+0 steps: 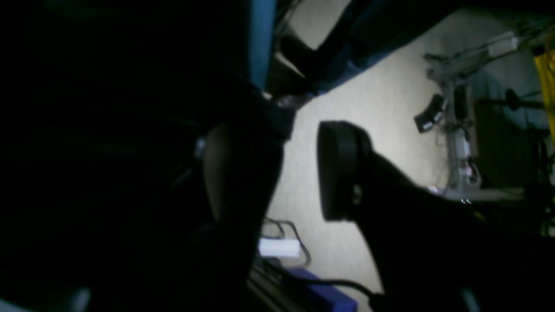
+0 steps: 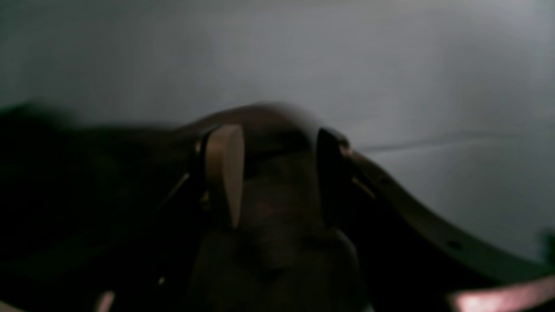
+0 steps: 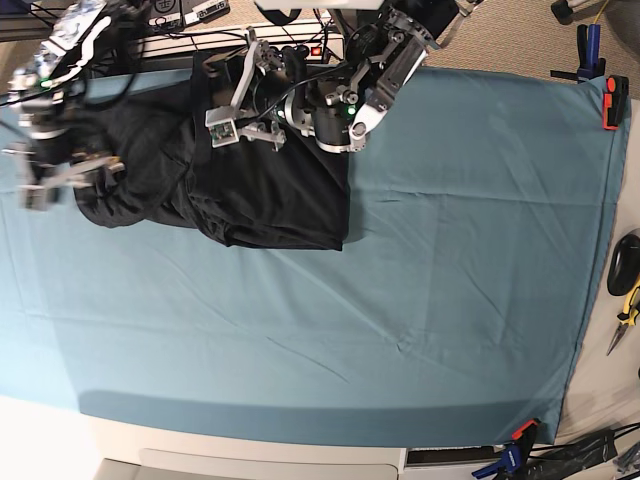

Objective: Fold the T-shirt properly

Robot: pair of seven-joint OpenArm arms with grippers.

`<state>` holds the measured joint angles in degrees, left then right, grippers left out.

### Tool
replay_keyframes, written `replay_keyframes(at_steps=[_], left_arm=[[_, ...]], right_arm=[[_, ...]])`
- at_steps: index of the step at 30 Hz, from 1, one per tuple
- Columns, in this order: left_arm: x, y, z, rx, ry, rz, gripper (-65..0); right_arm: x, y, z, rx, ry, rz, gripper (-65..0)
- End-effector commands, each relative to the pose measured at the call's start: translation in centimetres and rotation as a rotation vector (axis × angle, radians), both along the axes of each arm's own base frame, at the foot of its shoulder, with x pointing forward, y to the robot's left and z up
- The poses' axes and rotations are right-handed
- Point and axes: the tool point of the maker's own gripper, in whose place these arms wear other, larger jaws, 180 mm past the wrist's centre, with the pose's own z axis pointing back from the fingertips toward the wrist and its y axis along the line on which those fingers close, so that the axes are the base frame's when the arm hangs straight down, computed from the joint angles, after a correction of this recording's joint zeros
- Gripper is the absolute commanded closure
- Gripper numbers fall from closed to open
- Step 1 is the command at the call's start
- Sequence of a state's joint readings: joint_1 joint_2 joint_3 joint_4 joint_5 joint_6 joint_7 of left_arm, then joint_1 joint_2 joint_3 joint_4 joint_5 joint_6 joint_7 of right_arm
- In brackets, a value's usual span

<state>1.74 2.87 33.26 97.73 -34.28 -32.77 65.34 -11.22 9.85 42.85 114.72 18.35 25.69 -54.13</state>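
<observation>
Left gripper [image 1: 299, 169]: jaws apart, nothing between them, at the table's far edge.
Right gripper [image 2: 277, 173]: jaws apart above dark cloth, upper left.
T-shirt [image 3: 270, 190]: black, bunched, upper left on teal sheet [image 3: 450, 250].

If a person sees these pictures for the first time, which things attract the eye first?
First the big teal cloth sheet that covers the table. Then the black T-shirt, bunched at its far left part. Both arms work there, the right end effector at the shirt's left edge.
</observation>
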Motion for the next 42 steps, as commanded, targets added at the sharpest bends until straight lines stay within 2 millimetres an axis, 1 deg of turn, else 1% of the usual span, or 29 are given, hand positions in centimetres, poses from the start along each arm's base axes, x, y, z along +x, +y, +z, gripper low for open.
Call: replay_keyframes(at_steps=[1,3,4,6,8,10,13,15,17,20,22,26,30,31,32,33,35,36,39,41,42], left_arm=[[0.7,-0.7,2.1,-0.073,-0.016,0.016,-31.0],[1.1,-0.2,2.3,-0.084,-0.017,0.027,-30.8],[1.3,0.2,2.2,-0.081,-0.022,0.030,-30.8],[1.7,0.9,1.7,-0.065,-0.024,0.043,-30.8],[1.9,1.5,1.3,-0.052,-0.023,0.052,-30.8],[2.1,1.8,1.1,-0.046,-0.023,0.061,-30.8],[2.3,1.8,1.2,-0.052,-0.024,0.067,-30.8],[2.3,1.7,1.3,-0.056,-0.024,0.068,-30.8],[2.3,1.7,1.3,-0.056,-0.024,0.068,-30.8],[2.3,1.7,1.3,-0.057,-0.028,0.063,-30.8],[2.2,1.7,1.3,-0.059,-0.032,0.059,-30.8],[2.2,1.7,1.3,-0.059,-0.032,0.059,-30.8],[2.3,1.8,1.2,-0.054,-0.035,0.060,-30.8],[2.3,1.8,1.2,-0.052,-0.036,0.060,-30.8],[2.3,1.8,1.2,-0.052,-0.036,0.060,-30.8],[2.3,1.8,1.2,-0.052,-0.036,0.060,-30.0],[2.4,1.9,1.1,-0.045,-0.036,0.061,-25.9],[2.6,2.1,1.1,-0.043,-0.036,0.069,-24.2],[4.0,3.2,1.5,-0.053,-0.041,0.121,-23.8],[5.0,4.4,1.7,-0.058,-0.043,0.162,-23.8],[5.6,5.2,1.6,-0.054,-0.046,0.185,-23.8]], right_arm=[[0.1,-2.0,2.1,-0.039,-0.058,-0.032,-27.7],[-0.8,-5.2,2.3,0.016,-0.081,-0.106,-28.0],[-1.3,-6.6,1.9,0.076,-0.089,-0.138,-30.5],[-1.9,-8.9,0.4,0.230,-0.089,-0.187,-35.6],[-2.2,-10.4,-1.4,0.379,-0.079,-0.211,-38.9],[-2.2,-10.9,-3.1,0.509,-0.052,-0.200,-39.9],[-1.4,-9.7,-4.6,0.694,-0.049,-0.109,-39.9],[-1.0,-9.1,-5.3,0.793,-0.066,-0.073,-39.9],[-0.7,-8.3,-6.4,0.872,-0.053,-0.051,-39.9],[-0.5,-5.7,-8.5,0.961,0.031,0.017,-39.9],[-0.3,-3.8,-9.6,0.996,0.092,0.064,-39.9],[0.8,-0.1,-10.6,1.033,0.170,0.168,-39.9],[0.9,2.4,-12.0,1.036,0.257,0.230,-39.9],[1.0,2.8,-12.0,1.043,0.255,0.244,-39.7],[1.2,3.2,-11.8,1.055,0.242,0.258,-37.1],[1.5,3.5,-11.4,1.062,0.214,0.283,-30.0],[2.2,3.8,-10.2,1.099,0.142,0.311,-7.1],[2.6,3.9,-9.4,1.126,0.095,0.323,0.0],[2.8,4.4,-8.4,1.108,0.059,0.346,0.0],[3.2,5.5,-7.1,1.073,0.022,0.396,0.0],[3.4,6.5,-6.2,1.046,0.005,0.435,0.0]])
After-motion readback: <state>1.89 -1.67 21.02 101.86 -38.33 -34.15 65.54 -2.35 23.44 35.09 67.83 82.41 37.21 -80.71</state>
